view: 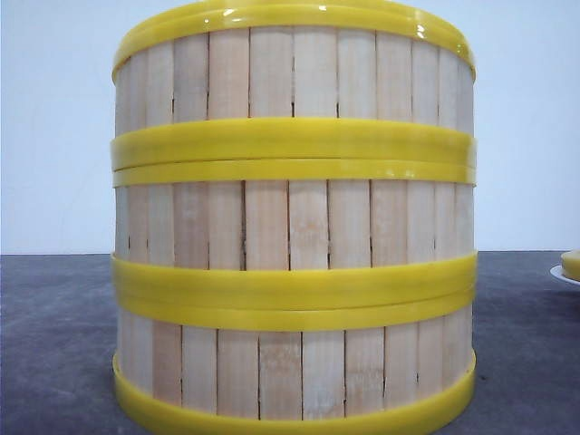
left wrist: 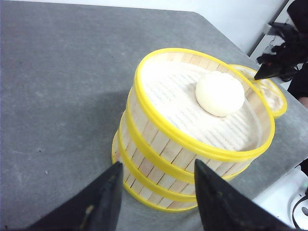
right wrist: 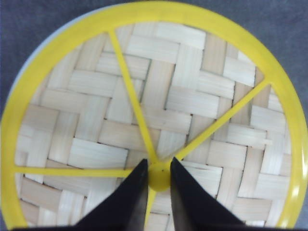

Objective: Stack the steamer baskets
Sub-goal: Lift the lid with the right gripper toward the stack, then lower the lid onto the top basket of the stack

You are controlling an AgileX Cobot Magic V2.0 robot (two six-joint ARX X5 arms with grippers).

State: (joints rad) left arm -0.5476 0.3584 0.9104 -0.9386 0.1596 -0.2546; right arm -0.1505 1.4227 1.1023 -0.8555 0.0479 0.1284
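We see three steamer baskets (left wrist: 192, 139) already stacked on the grey table (left wrist: 57, 96), close to the front camera; pale slat walls, glossy yellow rims, a round white bun (left wrist: 220, 93) on the top liner. Just beside the stack lies the flat lid (right wrist: 154, 110), woven bamboo with yellow spokes. Left gripper (left wrist: 156, 197) hovers near the stack, jaws apart, holding nothing. Right gripper (right wrist: 158, 180) has its jaws nearly together around the lid's central knob (right wrist: 159, 175). Risk, we judge: the smooth knob slips, or the lid clips the bun.
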